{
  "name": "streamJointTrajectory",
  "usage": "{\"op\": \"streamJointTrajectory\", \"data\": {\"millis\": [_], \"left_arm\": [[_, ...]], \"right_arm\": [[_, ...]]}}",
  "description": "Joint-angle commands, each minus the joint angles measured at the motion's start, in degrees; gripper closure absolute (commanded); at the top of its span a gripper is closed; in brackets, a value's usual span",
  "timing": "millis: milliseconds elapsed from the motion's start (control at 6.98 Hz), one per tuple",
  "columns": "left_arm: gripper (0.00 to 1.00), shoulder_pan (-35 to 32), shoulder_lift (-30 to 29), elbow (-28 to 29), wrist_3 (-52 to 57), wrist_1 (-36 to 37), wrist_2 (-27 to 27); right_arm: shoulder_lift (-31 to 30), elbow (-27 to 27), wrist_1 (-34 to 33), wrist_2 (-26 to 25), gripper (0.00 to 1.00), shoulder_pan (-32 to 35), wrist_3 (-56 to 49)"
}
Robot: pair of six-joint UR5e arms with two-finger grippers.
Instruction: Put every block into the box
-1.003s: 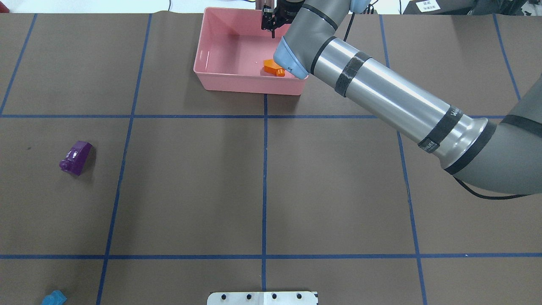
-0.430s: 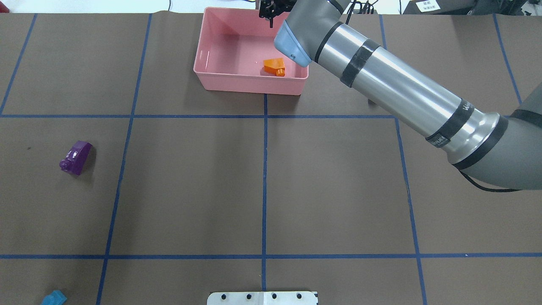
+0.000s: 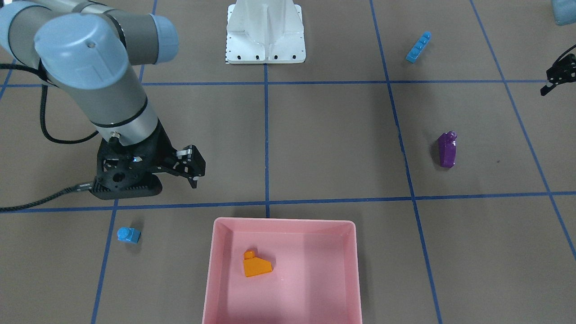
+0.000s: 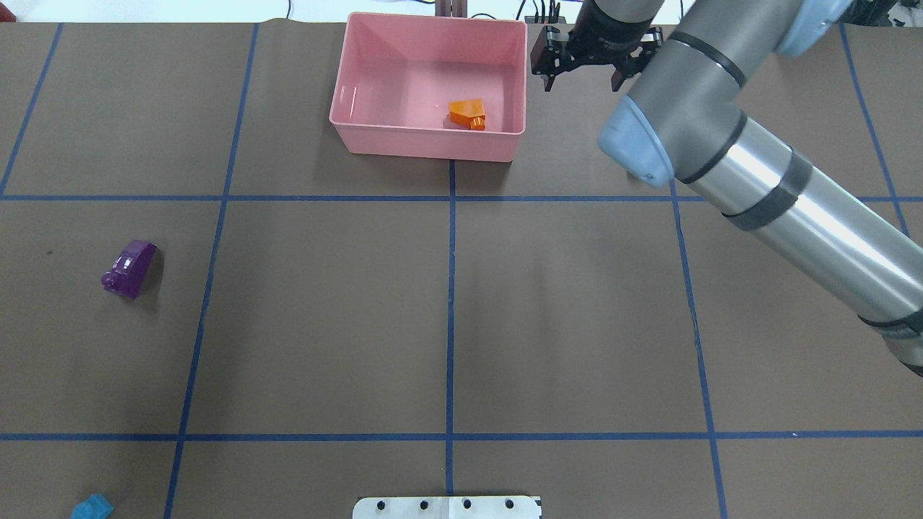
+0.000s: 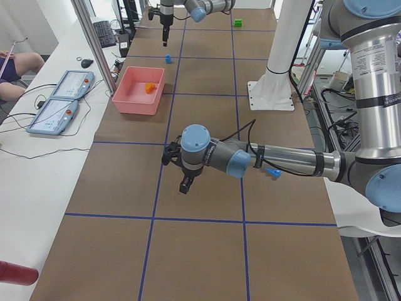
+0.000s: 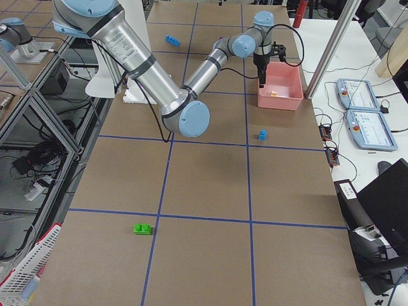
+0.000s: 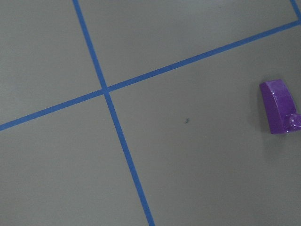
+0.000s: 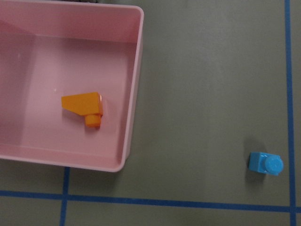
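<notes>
The pink box stands at the table's far middle and holds the orange sloped block. My right gripper hangs open and empty just past the box's right wall. The small blue single-stud block lies on the table below it, right of the box. The purple sloped block lies at the left and shows in the left wrist view. The long blue bar lies near my base. The green block lies far off on my right. My left gripper shows only partly at the frame's edge.
The white robot base stands at the near middle edge of the table. Blue tape lines divide the brown table into squares. My right arm stretches over the table's right half.
My right gripper has moved right, from over the box's far side to beyond its right wall. The orange block stays in the box.
</notes>
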Motion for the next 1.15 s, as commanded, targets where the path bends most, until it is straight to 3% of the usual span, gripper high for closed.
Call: {"op": "streamJointTrajectory", "data": {"millis": [0,430,573,717,1003], "left_arm": [[0.0,10.3,-2.4,0.1,-13.7,-5.1,6.1],[0.0,21.3,-11.7,5.2,-26.3,-5.2,8.4],[0.0,24.4,-14.0,7.7,-28.0,-5.2,12.3],[0.0,26.1,-15.2,10.0,-28.3,-5.2,14.4],[0.0,26.5,-15.2,11.6,-28.5,-5.2,14.4]], "right_arm": [[-13.4,13.2,-1.4,0.0,0.0,0.7,-6.6],[-28.3,22.6,-0.3,-0.2,0.0,1.7,-15.6],[-30.8,23.0,1.1,-0.4,0.0,1.7,-16.6],[-35.3,22.8,8.2,-0.1,0.0,1.6,-16.4],[-37.1,22.3,11.1,1.1,0.0,1.6,-15.9]]}}
